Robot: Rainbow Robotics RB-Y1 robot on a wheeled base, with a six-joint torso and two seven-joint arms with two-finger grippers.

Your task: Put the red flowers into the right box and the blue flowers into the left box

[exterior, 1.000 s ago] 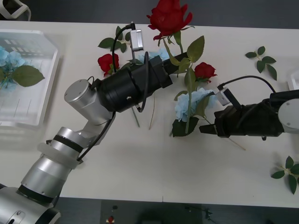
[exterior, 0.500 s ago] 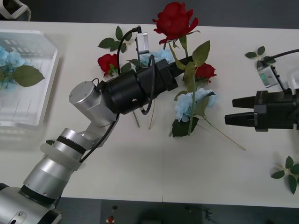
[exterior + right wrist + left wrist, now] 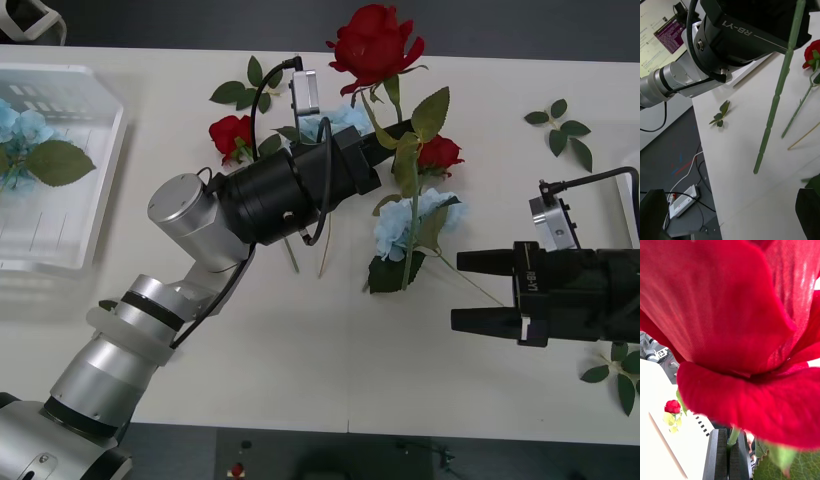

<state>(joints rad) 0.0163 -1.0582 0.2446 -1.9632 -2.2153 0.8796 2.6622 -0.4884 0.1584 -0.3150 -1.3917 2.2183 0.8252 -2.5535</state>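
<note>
My left gripper (image 3: 392, 133) is shut on the stem of a red flower (image 3: 375, 42) and holds it lifted over the back middle of the table. In the left wrist view its fingers (image 3: 719, 455) pinch the green stem (image 3: 733, 435) under the big red head (image 3: 733, 315). Two more red flowers (image 3: 231, 132) (image 3: 438, 151) lie on the table. A blue flower (image 3: 408, 222) lies below the held stem. My right gripper (image 3: 456, 291) is open and empty, right of that blue flower. The left box (image 3: 95, 190) holds blue flowers (image 3: 14, 131). A corner of the right box (image 3: 635, 200) shows at the right edge.
Loose green leaf sprigs lie at the back right (image 3: 560, 124), front right (image 3: 617, 371) and back middle (image 3: 245, 88). Another sprig (image 3: 720, 114) lies near the table's front edge. The held stem (image 3: 779, 88) hangs in front of my right gripper. Bare tabletop stretches along the front.
My right gripper drew back from the blue flower's stem to the right edge, then came back left and nearer the front, open. The left arm shifted slightly right with the rose, then held still.
</note>
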